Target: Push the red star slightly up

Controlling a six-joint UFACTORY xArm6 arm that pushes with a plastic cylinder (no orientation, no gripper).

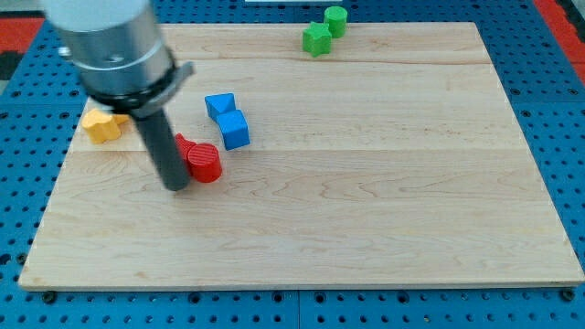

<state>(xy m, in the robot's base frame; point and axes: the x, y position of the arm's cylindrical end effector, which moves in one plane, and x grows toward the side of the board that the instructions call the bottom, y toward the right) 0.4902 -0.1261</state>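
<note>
The red star (184,146) lies left of the board's middle, mostly hidden behind my rod. A red cylinder (206,164) stands upright, touching the star on the right. My tip (176,186) rests on the board just below the star and left of the red cylinder. The dark rod rises from the tip to the view's upper left and covers the star's left part.
Two blue blocks (228,119) sit touching just above and right of the red pair. A yellow block (102,125) lies at the left edge, partly behind the arm. A green star (316,38) and green cylinder (335,19) sit at the top edge of the wooden board (384,183).
</note>
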